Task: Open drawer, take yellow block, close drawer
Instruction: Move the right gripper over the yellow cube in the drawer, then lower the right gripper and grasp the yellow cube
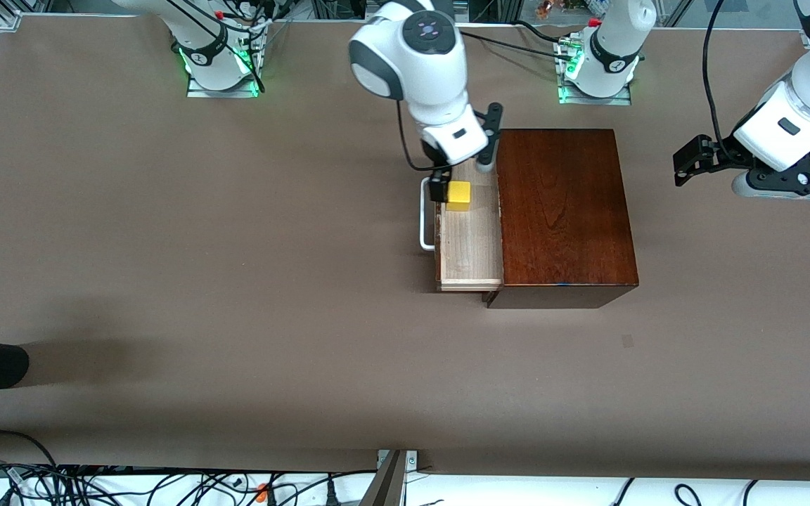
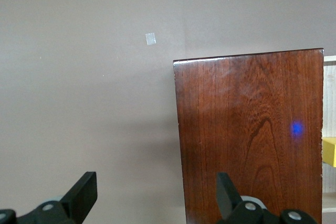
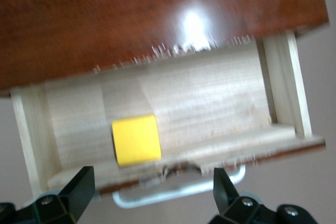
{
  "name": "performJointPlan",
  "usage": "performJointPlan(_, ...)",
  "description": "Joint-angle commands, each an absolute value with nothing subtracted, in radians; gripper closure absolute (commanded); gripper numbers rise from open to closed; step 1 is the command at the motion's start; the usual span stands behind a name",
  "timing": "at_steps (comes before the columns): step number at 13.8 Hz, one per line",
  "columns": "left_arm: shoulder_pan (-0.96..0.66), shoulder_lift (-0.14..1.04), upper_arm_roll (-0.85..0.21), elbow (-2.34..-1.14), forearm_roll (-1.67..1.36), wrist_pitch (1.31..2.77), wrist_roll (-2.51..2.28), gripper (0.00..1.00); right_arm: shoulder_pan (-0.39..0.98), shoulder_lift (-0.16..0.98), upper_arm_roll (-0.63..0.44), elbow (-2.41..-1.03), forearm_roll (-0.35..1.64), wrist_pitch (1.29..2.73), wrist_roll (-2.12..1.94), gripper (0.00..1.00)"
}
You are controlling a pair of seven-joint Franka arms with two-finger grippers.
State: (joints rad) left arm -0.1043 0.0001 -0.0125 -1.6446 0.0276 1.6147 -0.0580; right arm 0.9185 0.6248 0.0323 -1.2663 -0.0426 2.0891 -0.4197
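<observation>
The right gripper (image 1: 455,184), fingers spread wide and empty, hangs over the small yellow block (image 1: 458,195) in the pulled-out pale-wood drawer (image 1: 468,242) of the reddish-brown wooden box (image 1: 565,211), apparently lined up to grasp it; the left gripper (image 1: 686,165), open, waits beside the box.

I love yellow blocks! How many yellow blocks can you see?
1. The yellow block sits in the open drawer, under the right gripper, whose fingers are open. More could hide in the drawer's part inside the wooden box.
</observation>
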Motion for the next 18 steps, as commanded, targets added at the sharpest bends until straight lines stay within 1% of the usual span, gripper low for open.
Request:
performJointPlan(1,-0.103,-0.023,-0.008,-1.666,0.009,1.625,-0.032,0.00,0.959,0.744,0.020,-1.132,-0.084,2.126,-0.449,0.00)
performJointPlan(3,-0.103,-0.021,-0.008,-1.666,0.009,1.624,-0.032,0.00,0.959,0.768,0.020,-1.134,-0.087,2.152,-0.486,0.00)
performJointPlan(6,-0.103,-0.023,-0.012,-1.664,0.009,1.623,-0.034,0.00,0.959,0.769,0.020,-1.158,-0.086,2.138,-0.498,0.00)
performJointPlan(13,-0.103,-0.020,-0.011,-1.660,0.009,1.624,-0.034,0.00,0.960,0.770,0.020,-1.167,-0.080,2.033,-0.523,0.00)
performJointPlan(18,-0.104,-0.020,-0.012,-1.655,0.008,1.621,-0.034,0.00,0.960,0.778,0.020,-1.177,-0.084,2.042,-0.528,0.00)
